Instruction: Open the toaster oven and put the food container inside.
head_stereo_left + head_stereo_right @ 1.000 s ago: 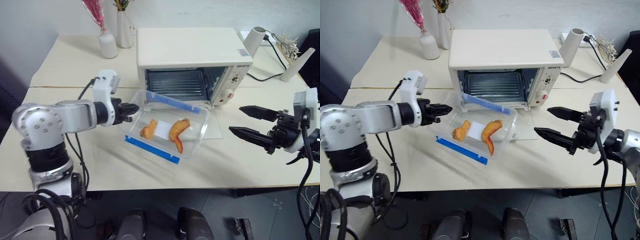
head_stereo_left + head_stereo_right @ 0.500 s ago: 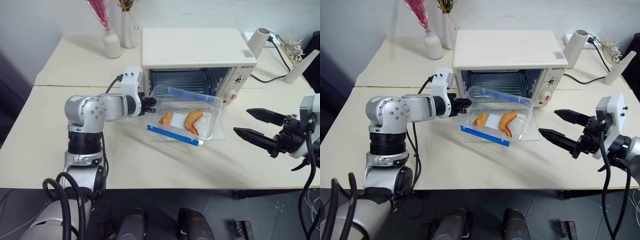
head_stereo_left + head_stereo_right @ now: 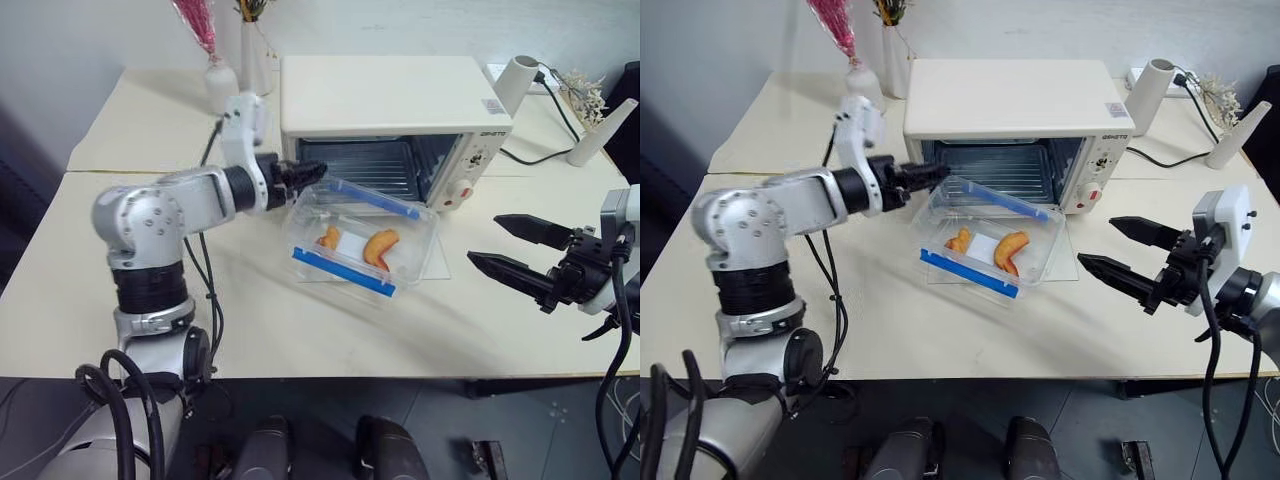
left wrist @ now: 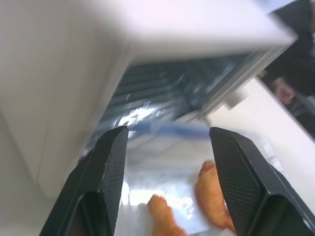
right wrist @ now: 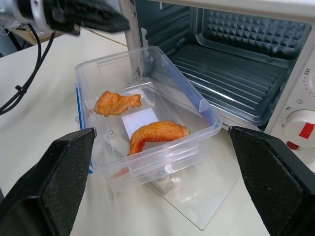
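The toaster oven is seen on the counter with its glass door folded down flat and the cavity exposed. The food container is found resting on that lowered door, just in front of the opening and tilted, with two orange food pieces visible through its clear walls. The left end effector is held above the container's far-left corner, its fingers parted; no grip on the container can be made out, though contact is hard to judge there. The right end effector is held wide open and empty, well apart to the container's right.
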Robot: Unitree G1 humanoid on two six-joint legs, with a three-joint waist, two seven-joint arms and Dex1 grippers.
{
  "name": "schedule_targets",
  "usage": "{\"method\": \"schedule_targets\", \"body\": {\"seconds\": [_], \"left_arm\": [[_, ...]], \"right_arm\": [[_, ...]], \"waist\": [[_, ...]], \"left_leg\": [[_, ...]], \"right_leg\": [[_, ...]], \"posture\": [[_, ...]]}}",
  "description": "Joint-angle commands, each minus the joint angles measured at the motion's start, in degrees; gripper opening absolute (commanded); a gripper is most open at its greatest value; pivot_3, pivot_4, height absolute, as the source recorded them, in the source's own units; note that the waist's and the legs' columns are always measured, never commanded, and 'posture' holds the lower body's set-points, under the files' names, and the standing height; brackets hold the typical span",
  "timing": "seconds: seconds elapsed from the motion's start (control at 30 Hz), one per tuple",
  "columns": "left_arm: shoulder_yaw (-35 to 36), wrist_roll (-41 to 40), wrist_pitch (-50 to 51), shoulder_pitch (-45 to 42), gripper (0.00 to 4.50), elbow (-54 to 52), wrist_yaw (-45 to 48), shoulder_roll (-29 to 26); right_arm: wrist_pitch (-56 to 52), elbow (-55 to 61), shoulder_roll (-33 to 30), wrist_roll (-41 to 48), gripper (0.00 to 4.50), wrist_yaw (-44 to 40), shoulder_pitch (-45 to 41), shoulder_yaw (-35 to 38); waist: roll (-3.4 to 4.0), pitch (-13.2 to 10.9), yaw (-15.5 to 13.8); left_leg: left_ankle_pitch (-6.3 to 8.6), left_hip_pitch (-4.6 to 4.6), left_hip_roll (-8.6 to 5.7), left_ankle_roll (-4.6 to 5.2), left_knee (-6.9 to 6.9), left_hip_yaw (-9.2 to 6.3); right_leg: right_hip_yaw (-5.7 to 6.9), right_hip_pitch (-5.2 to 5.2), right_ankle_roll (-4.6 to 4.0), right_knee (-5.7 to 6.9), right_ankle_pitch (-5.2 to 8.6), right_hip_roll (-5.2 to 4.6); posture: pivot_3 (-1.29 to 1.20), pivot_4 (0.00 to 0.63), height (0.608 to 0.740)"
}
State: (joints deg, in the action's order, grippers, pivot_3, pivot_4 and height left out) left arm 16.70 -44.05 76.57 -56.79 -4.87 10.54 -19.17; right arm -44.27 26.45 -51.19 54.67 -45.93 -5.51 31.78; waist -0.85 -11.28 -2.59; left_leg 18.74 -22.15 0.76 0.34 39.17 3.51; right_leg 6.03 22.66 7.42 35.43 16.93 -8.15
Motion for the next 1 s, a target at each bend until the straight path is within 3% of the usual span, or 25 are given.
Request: {"method": "schedule_targets", "body": {"seconds": [0.03,0.13,0.23,0.33,0.47,0.7,0.83,1.0], "left_arm": [[4.5,-8.2,-0.5,-0.5,2.79,-4.4,10.0,-4.9],[6.9,-14.8,0.9,2.1,2.79,-5.0,19.2,-10.5],[5.5,-18.8,0.4,7.6,2.24,-7.3,30.6,-17.2],[1.0,-17.9,-2.6,12.9,1.33,-8.5,40.3,-23.3],[-4.9,-14.4,-8.8,17.5,0.06,-11.1,49.9,-28.9],[-14.9,-3.5,-22.3,24.5,0.00,-13.9,60.2,-35.5],[-20.9,5.0,-29.3,24.8,0.00,-11.3,59.2,-34.5],[-25.3,10.8,-33.4,21.5,0.00,-4.4,57.6,-29.3]], "right_arm": [[-0.9,1.9,-1.9,2.3,4.50,0.5,-1.0,1.9],[-2.6,3.6,-2.2,5.1,4.50,1.7,-1.8,1.7],[-4.1,6.7,-1.9,8.9,4.50,2.9,-1.7,0.7],[-5.4,10.4,-0.8,13.6,3.89,5.6,-1.4,-1.0],[-5.6,13.8,-0.4,17.7,2.49,8.1,0.5,-2.6],[-4.5,19.4,-0.2,15.8,0.18,9.5,6.3,-8.6],[-2.4,18.4,0.8,7.1,0.09,10.1,6.6,-16.2],[2.3,11.1,2.9,-4.3,0.09,8.6,1.5,-24.6]], "waist": [[0.00,0.0,0.2],[0.01,0.0,0.6],[0.04,0.0,1.1],[0.04,0.0,1.2],[0.03,0.0,0.9],[0.04,0.0,1.1],[0.04,0.0,1.1],[0.03,0.0,1.0]], "left_leg": [[0.00,0.00,0.00,0.00,0.00,0.00],[0.00,0.00,0.02,0.00,0.00,0.00],[0.00,0.02,0.03,0.00,-0.03,-0.01],[0.00,0.03,0.04,-0.01,-0.04,-0.01],[0.00,0.00,0.02,0.00,0.00,-0.04],[0.02,0.01,0.03,0.03,-0.07,0.00],[0.04,0.01,0.03,0.06,-0.06,0.03],[0.05,-0.04,0.01,0.13,-0.01,0.04]], "right_leg": [[0.00,0.00,0.00,0.00,0.00,0.00],[0.00,0.01,0.00,0.01,0.00,0.01],[-0.01,0.01,-0.01,0.02,0.00,0.01],[0.00,0.01,-0.02,0.02,0.01,0.03],[-0.01,-0.03,-0.02,-0.03,0.01,0.01],[-0.02,-0.02,-0.03,-0.13,0.02,0.03],[-0.06,-0.02,-0.04,-0.16,0.02,0.03],[-0.07,0.00,-0.03,-0.16,0.02,0.03]], "posture": [[0.00,0.150,0.740],[0.00,0.150,0.740],[0.00,0.150,0.740],[0.00,0.150,0.740],[0.00,0.150,0.740],[0.00,0.150,0.740],[0.00,0.150,0.740],[0.00,0.150,0.740]]}}
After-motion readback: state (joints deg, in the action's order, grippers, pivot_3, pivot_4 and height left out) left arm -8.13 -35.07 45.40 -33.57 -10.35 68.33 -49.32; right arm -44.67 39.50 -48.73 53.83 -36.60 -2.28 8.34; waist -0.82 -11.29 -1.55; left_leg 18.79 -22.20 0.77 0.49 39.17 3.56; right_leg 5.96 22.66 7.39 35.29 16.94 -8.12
